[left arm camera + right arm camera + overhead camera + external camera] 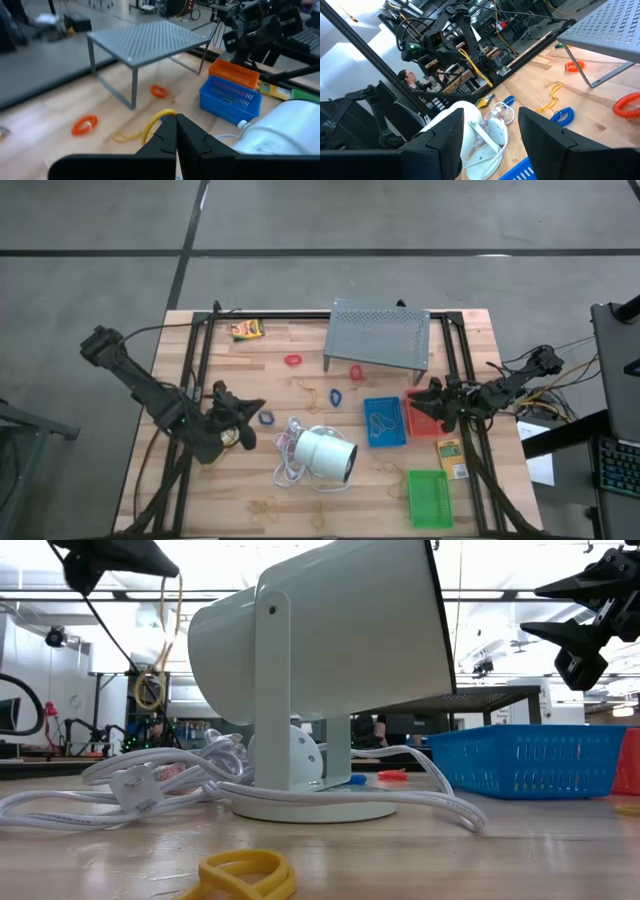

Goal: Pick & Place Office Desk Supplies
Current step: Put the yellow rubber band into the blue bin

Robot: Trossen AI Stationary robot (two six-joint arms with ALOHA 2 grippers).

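Observation:
My left gripper (240,415) is raised over the table's near left part, beside the white cylinder, and is shut on a tan rubber band (150,690). My right gripper (432,402) hovers open over the red tray (420,420); it touches nothing. The blue tray (384,421) lies beside the red one, and the green tray (429,498) lies near the front edge. Red loops (293,361) and blue loops (334,395) lie flat on the wood. One yellow-orange box (247,330) rests at the far left, another (452,458) by the right rail. My left gripper pinches the tan rubber band between its two shut fingertips, at the band's upper end (167,114). The band is lifted clear and hangs slack below the fingers (475,65), with a loop at its lower end.
The big white cylinder (325,453) with its cord (290,460) sits mid-table, close to my left gripper. The grey perforated stand (378,335) stands at the far edge. More tan bands (310,392) lie loose, one near the front (245,873). Black frame rails run along both sides.

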